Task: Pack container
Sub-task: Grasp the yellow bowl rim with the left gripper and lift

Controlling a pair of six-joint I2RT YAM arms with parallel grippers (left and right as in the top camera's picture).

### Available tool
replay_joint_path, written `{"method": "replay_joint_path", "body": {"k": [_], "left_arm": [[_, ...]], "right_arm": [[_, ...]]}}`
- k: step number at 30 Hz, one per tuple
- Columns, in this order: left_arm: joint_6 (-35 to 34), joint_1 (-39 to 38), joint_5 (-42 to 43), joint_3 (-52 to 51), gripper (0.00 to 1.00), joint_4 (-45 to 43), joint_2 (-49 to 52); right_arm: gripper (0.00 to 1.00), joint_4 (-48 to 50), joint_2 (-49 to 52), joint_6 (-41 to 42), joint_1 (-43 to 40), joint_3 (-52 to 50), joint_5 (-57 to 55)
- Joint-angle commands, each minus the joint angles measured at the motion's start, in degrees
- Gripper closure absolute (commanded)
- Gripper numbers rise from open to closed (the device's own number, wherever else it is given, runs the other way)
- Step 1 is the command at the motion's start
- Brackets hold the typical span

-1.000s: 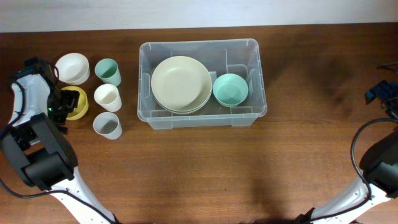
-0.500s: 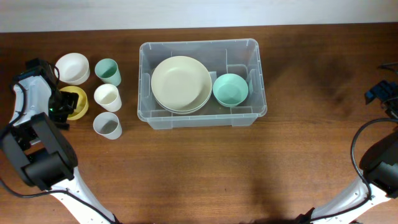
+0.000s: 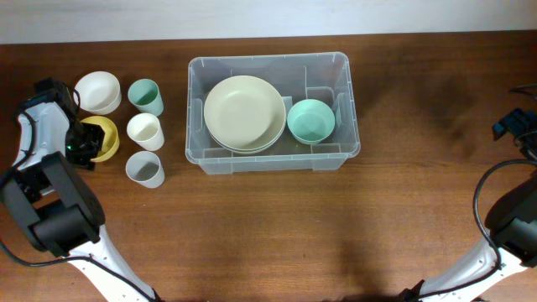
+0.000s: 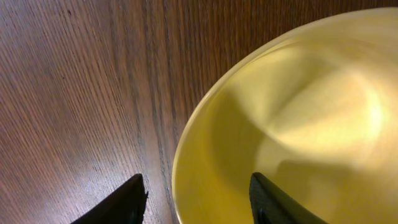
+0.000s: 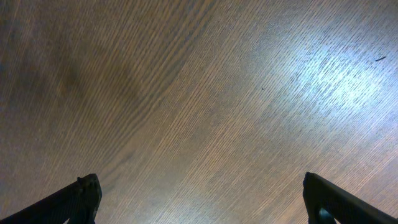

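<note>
At the near left, the rim of the yellow bowl (image 4: 298, 112) is straddled by the left gripper (image 4: 194, 186), jaws parted; at the right, the right gripper (image 5: 199, 193) is held wide open above the table (image 5: 199, 93). Farther back, mid-table, the container (image 3: 273, 161) is seen holding plates (image 3: 244, 113) and a teal bowl (image 3: 310, 120).

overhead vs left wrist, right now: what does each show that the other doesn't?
Overhead only: the container holding stacked plates and a teal bowl, plus the white bowl and three cups beside it.
Left wrist only: the left pincer close up, open, its tips astride the yellow bowl rim, one over the table, one over the bowl's inside.
Both: that bowl, that pincer, the wooden table.
</note>
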State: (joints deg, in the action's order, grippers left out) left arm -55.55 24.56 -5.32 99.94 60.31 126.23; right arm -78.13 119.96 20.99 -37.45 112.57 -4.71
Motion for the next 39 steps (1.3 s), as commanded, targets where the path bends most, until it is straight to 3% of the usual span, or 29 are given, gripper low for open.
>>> {"method": "replay_joint_path", "body": {"k": [1, 4, 8, 21, 32, 39], "left_arm": [[-0.35, 0.37, -0.02, -0.55, 0.47, -0.33, 0.42], [-0.35, 0.37, 0.0, -0.55, 0.5, -0.39, 0.42], [-0.35, 0.37, 0.0, -0.55, 0.66, -0.55, 0.42], [-0.33, 1.46, -0.04, -0.55, 0.98, 0.98, 0.42], [-0.09, 6.21, -3.06, -0.22, 0.99, 5.25, -0.52], [2.51, 7.39, -8.79, 2.05, 0.99, 7.02, -6.8]], "right_arm": [[0.01, -0.02, -0.35, 0.44, -0.07, -0.2, -0.46], [0.01, -0.02, -0.35, 0.44, -0.07, -0.2, -0.46], [0.01, -0.02, -0.35, 0.44, -0.07, -0.2, -0.46], [0.01, 0.0, -0.35, 0.44, -0.07, -0.2, -0.46], [0.01, 0.0, -0.35, 0.44, -0.07, -0.2, -0.46], [0.01, -0.02, -0.35, 0.44, -0.07, -0.2, -0.48]]}}
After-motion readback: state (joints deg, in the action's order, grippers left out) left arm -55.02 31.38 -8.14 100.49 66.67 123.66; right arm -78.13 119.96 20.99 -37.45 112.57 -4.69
